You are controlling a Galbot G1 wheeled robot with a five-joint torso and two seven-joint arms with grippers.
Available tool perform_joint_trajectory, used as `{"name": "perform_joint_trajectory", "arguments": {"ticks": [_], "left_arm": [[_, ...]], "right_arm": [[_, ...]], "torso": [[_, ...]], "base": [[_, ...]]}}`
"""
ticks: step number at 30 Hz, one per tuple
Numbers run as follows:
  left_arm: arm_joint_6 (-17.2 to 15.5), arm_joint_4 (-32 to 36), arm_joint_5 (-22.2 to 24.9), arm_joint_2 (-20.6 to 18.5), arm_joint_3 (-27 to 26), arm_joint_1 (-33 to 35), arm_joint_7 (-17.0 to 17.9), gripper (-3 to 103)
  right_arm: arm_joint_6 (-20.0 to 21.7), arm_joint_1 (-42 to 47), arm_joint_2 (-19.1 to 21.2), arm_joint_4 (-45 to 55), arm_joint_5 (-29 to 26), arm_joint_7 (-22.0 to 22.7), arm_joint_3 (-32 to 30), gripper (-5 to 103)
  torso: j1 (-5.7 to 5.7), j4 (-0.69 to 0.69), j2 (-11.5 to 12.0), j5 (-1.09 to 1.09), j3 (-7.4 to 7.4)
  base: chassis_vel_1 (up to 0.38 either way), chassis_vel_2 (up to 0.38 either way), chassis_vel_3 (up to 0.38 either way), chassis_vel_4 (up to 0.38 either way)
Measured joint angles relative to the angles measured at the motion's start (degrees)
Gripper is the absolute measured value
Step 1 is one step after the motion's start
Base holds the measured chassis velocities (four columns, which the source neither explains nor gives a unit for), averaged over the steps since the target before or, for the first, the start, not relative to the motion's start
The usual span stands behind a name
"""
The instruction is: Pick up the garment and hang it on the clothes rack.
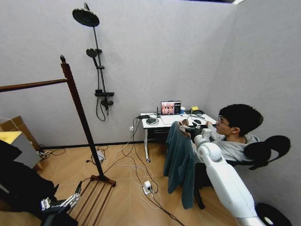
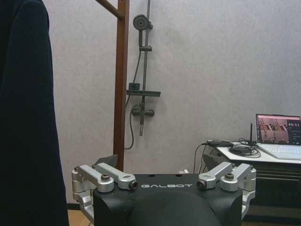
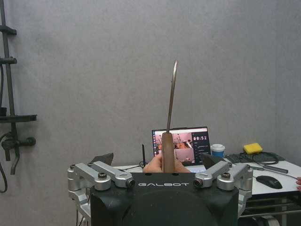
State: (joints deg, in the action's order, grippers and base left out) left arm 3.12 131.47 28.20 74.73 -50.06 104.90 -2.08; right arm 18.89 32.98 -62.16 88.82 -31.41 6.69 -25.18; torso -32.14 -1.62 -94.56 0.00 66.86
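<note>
The dark teal garment [image 1: 180, 162] hangs on a wooden hanger at the right, in front of a seated person. A hand [image 3: 154, 165] holds the hanger's neck [image 3: 168, 147], and its metal hook [image 3: 172, 94] points up. My right gripper [image 1: 190, 129] is at the top of the hanger. In the right wrist view the right gripper [image 3: 157, 161] is open, with the hanger's neck between its spread fingers. The clothes rack [image 1: 78, 109] stands at the left, its top bar [image 1: 33, 85] bare. My left gripper [image 1: 61, 203] hangs low by the rack's slatted base [image 1: 96, 195], open and holding nothing; it also shows as the left gripper [image 2: 161, 162] in its wrist view.
A black coat [image 2: 28, 117] hangs close to the left arm. A white desk [image 1: 162, 123] with a laptop [image 1: 170, 108] stands behind the garment. Cables and a power strip [image 1: 147, 187] lie on the wooden floor. A shower fixture [image 1: 98, 61] is on the back wall.
</note>
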Motion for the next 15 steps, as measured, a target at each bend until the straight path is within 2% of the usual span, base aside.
{"name": "perform_joint_trajectory", "arguments": {"ticks": [3,5,7,8,11,12,14,15], "left_arm": [[0.00,0.00,0.00,0.00,0.00,0.00,0.00,100],[0.00,0.00,0.00,0.00,0.00,0.00,0.00,100],[0.00,0.00,0.00,0.00,0.00,0.00,0.00,100],[0.00,0.00,0.00,0.00,0.00,0.00,0.00,100],[0.00,0.00,0.00,0.00,0.00,0.00,0.00,100],[0.00,0.00,0.00,0.00,0.00,0.00,0.00,100],[0.00,0.00,0.00,0.00,0.00,0.00,0.00,100],[0.00,0.00,0.00,0.00,0.00,0.00,0.00,100]], "right_arm": [[-0.71,-1.17,-0.28,-2.37,1.05,-1.03,0.80,87],[-0.83,-1.28,-0.29,-2.63,1.22,-1.24,0.86,87],[-1.45,-1.81,-0.40,-3.75,2.25,-2.16,0.98,77],[-1.45,-1.81,-0.40,-3.75,2.25,-2.16,0.98,77],[-2.00,-2.37,-0.42,-4.84,2.80,-3.18,1.32,60],[-2.00,-2.37,-0.42,-4.84,2.80,-3.18,1.32,60],[-2.34,-2.66,-0.28,-5.24,3.22,-3.88,1.50,49],[-2.34,-2.66,-0.28,-5.24,3.22,-3.88,1.50,49]], "torso": [[0.00,0.00,0.00,0.00,0.00],[0.00,0.00,0.00,0.00,0.00],[0.00,0.00,0.00,0.00,0.00],[0.00,0.00,0.00,0.00,0.00],[0.00,0.00,0.00,0.00,0.00],[0.00,0.00,0.00,0.00,0.00],[0.00,0.00,0.00,0.00,0.00],[0.00,0.00,0.00,0.00,0.00]], "base": [[0.000,0.000,0.000,0.000],[0.000,0.000,0.000,0.000],[0.000,0.000,0.000,0.000],[0.000,0.000,0.000,0.000],[0.000,0.000,0.000,0.000],[0.000,0.000,0.000,0.000],[0.000,0.000,0.000,0.000],[0.000,0.000,0.000,0.000]]}}
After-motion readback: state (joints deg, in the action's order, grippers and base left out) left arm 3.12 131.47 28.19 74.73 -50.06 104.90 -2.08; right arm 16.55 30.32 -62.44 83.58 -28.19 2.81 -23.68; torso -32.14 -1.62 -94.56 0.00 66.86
